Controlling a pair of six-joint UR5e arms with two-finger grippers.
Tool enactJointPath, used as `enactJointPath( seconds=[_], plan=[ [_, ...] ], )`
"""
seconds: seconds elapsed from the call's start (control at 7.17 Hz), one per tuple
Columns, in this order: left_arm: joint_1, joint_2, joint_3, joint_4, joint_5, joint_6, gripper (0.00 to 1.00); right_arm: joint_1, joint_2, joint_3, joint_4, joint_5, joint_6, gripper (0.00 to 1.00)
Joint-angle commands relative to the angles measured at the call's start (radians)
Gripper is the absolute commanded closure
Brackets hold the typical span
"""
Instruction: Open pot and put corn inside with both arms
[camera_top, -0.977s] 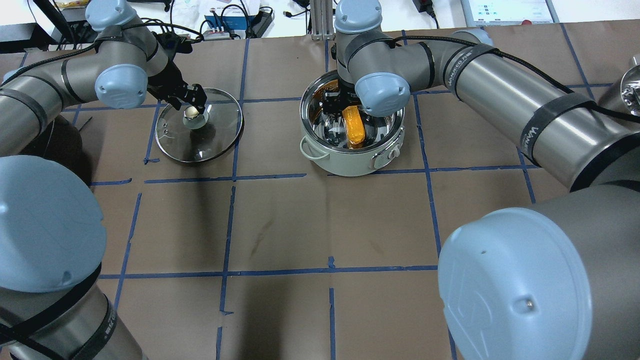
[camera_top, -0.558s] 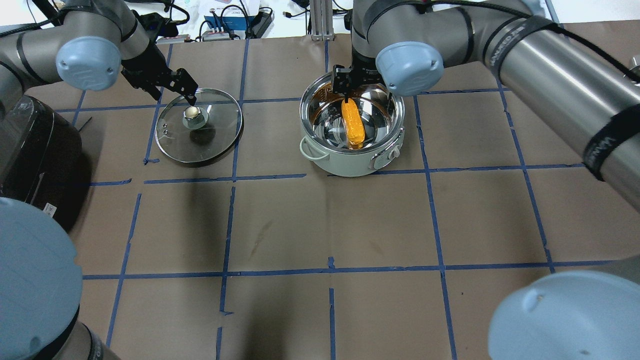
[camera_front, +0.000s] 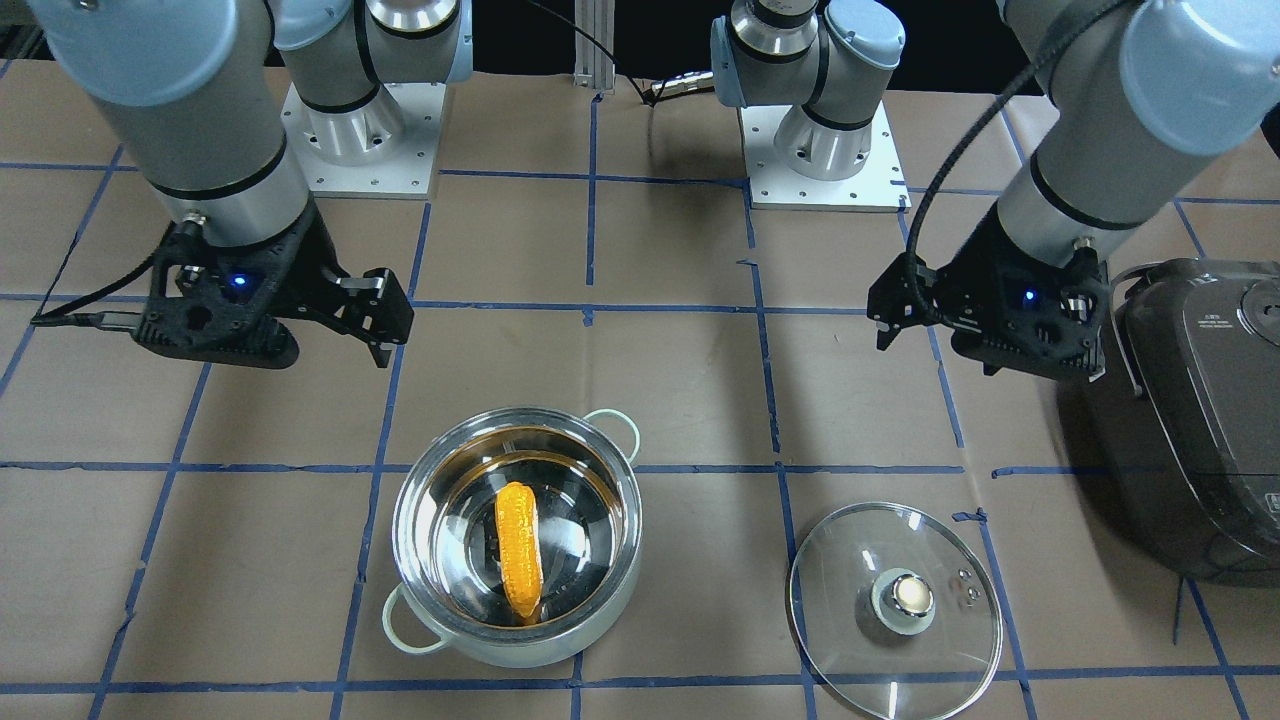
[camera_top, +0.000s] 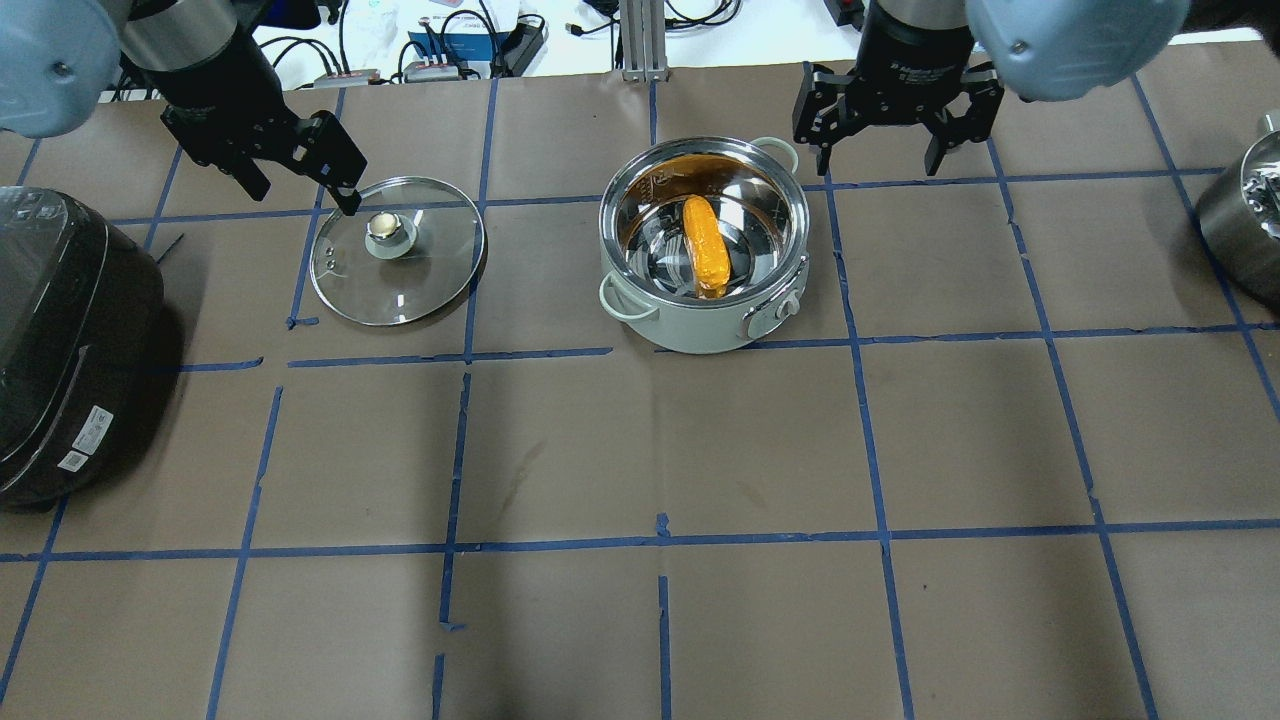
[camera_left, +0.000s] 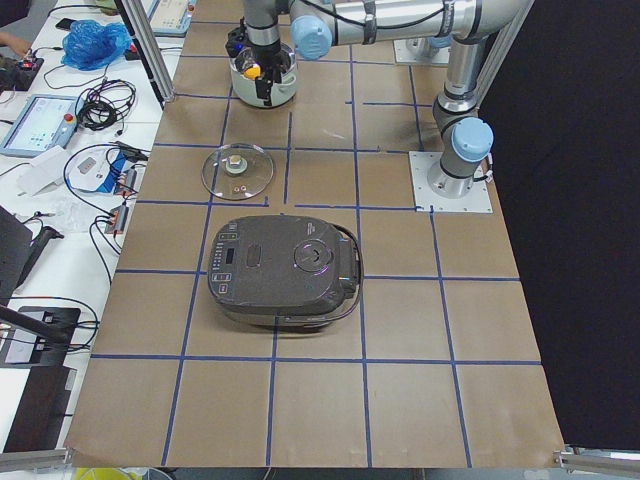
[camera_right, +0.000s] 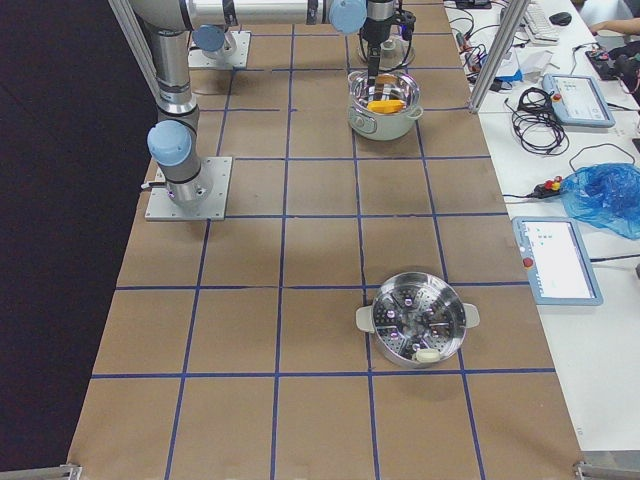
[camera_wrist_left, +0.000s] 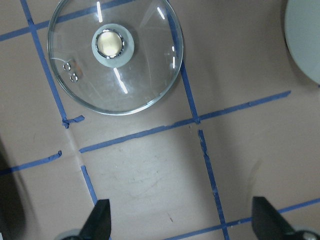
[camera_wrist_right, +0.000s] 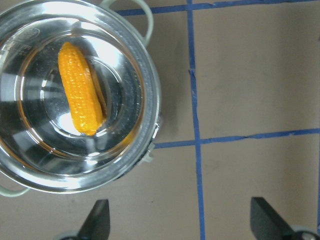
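A dark grey rice cooker (camera_top: 60, 320) with a matte, rounded shell sits at the table's (camera_top: 640, 450) left end, near the lid (camera_top: 425, 285). A perforated steel steamer (camera_right: 418, 320) stands well apart on the right. The table is covered in brown paper gridded with blue tape. The corn (camera_top: 704, 247), a bumpy orange-yellow cob, lies on the mirror-bright steel floor of the open pot (camera_top: 690, 338), which is mint outside and has loop handles. The lid, clear glass with a pale knob (camera_top: 385, 228), lies flat left of the pot. The left gripper (camera_top: 297, 185) hangs high up on the lid's near side and the right gripper (camera_top: 880, 160) high up to the near right of the pot, both with jaws spread wide and empty.
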Motion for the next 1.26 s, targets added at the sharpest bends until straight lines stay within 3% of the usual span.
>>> enactJointPath(
  seconds=[0.0, 0.28, 0.56, 0.7, 1.12],
  plan=[
    [-0.025, 0.030, 0.004, -0.045, 0.004, -0.006, 0.00, -0.028, -0.028, 0.023, 0.003, -0.002, -0.065, 0.02],
    [-0.028, 0.039, -0.005, -0.045, 0.004, -0.004, 0.00, -0.023, -0.032, 0.010, 0.008, -0.004, -0.068, 0.00],
    [-0.030, 0.038, -0.007, -0.045, 0.004, -0.007, 0.00, -0.022, -0.108, 0.034, 0.029, 0.004, -0.068, 0.00],
    [-0.031, 0.038, -0.010, -0.045, 0.003, -0.009, 0.00, -0.023, -0.145, 0.036, 0.107, 0.008, -0.065, 0.00],
    [-0.038, 0.090, -0.036, -0.057, 0.010, -0.019, 0.00, -0.021, -0.147, 0.036, 0.111, 0.012, -0.063, 0.00]
  ],
)
